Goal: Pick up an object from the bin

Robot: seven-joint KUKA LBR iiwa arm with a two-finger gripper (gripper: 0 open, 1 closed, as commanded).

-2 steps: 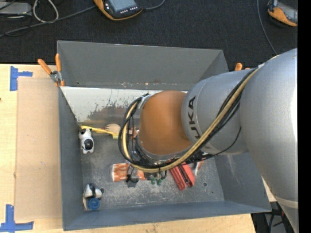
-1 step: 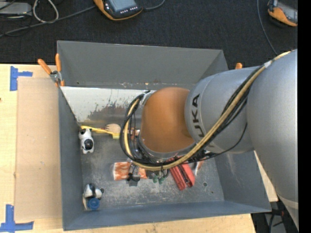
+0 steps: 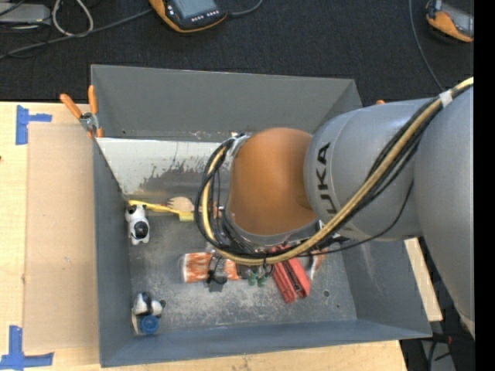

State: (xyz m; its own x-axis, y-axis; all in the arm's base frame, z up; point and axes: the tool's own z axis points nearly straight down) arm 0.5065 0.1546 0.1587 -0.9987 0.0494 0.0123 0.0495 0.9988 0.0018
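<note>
A dark part of my gripper [image 3: 217,276] pokes out below the arm's wrist, low in the middle of the bin. It sits right against a crumpled orange and white packet [image 3: 196,267] on the bin floor. A small green thing [image 3: 256,278] lies just to the right of it. Further right is a red ridged block [image 3: 290,279], partly hidden under the arm's cables. I cannot see whether anything is held.
A yellow-handled brush with a tan head [image 3: 167,205] lies at the left by the sloped wall. Below it is a small white and black toy [image 3: 138,227]. A white and blue item [image 3: 145,314] sits in the front left corner. The arm covers the bin's middle and right.
</note>
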